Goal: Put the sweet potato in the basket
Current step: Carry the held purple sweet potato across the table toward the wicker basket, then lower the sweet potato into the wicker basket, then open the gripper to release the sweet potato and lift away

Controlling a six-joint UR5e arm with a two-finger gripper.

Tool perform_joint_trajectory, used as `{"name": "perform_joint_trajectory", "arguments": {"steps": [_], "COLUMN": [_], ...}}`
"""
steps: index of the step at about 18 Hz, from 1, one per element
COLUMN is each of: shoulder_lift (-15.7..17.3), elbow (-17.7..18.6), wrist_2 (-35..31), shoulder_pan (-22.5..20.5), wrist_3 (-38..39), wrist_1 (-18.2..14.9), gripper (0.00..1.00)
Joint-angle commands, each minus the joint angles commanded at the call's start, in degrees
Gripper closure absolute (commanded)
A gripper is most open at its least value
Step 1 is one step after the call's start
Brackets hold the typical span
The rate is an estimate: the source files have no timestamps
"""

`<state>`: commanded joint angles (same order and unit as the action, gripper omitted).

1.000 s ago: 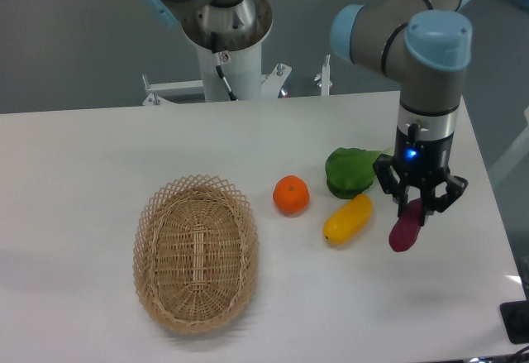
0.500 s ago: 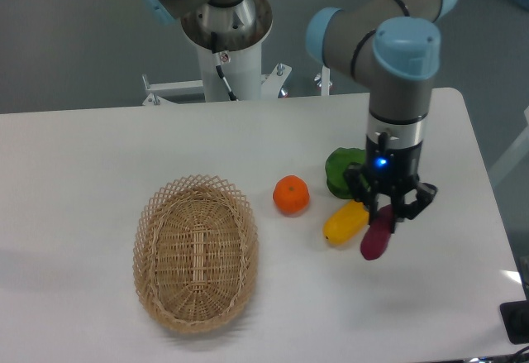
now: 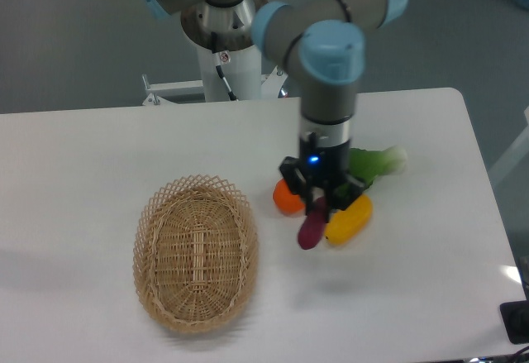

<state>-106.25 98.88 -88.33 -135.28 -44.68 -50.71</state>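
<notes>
The basket sits nearest the camera, at about 8 o'clock on the white worktop, open side up. At 3 o'clock from it, apart from its rim, the sweet potato hangs tilted, its upper end clamped between the jaws of the gripper, its lower end pointing toward 7 o'clock. A yellow vegetable lies just beside the sweet potato at its 3 o'clock. An orange fruit sits at its 11 o'clock, partly hidden by the gripper. Farther back, a green vegetable lies at 2 o'clock from the gripper. The arm rises from the gripper toward the base at 12 o'clock.
</notes>
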Motion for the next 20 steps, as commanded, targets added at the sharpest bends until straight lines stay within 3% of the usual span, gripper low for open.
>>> {"name": "perform_joint_trajectory", "arguments": {"steps": [3, 9, 13, 18, 20], "shoulder_lift": [-1.3, -3.9, -7.4, -9.1, -9.1], "elbow": [-0.3, 0.1, 0.0, 0.2, -0.4], "wrist_2": [0.0, 0.0, 0.0, -0.1, -0.1], "shoulder_pan": [3.8, 9.8, 12.6, 14.2, 14.3], "wrist_3": [5.0, 6.9, 6.6, 6.4, 6.1], "wrist_1": [1.1, 1.6, 3.3, 3.5, 3.5], "gripper": [0.85, 0.85, 0.85, 0.83, 0.75]}}
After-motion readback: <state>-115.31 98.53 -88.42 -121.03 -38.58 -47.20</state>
